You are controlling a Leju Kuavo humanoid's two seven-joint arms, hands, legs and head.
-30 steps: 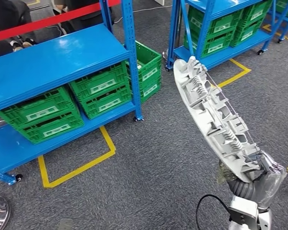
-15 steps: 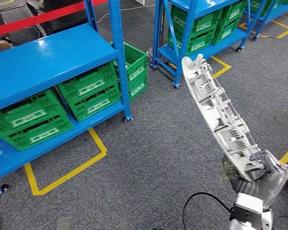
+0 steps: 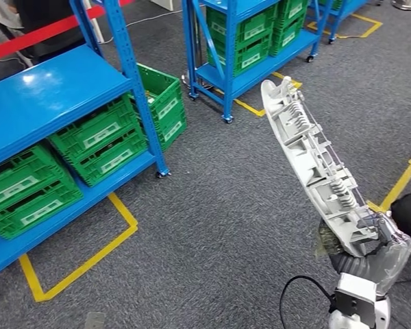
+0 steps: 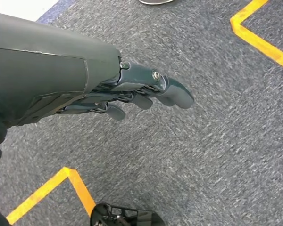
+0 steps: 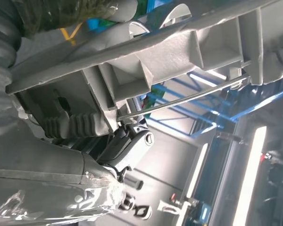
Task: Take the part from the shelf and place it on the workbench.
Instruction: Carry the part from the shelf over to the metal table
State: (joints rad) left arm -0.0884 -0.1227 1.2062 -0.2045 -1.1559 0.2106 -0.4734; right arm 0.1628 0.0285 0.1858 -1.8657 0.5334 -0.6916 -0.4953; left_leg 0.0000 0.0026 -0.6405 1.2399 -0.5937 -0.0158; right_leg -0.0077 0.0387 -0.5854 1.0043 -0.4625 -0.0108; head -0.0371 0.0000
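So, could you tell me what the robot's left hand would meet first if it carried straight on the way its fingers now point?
Probably the grey carpeted floor. The left hand holds nothing, its dark fingers stretched out over bare carpet, with nothing between; depth is hard to judge.

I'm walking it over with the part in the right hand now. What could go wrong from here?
The right hand grips the long grey part at one end only, so the far end sticks out and could sag or twist loose. That free end points toward the blue shelf and may clip an upright during a turn. The left hand hangs empty over the carpet, giving no support.
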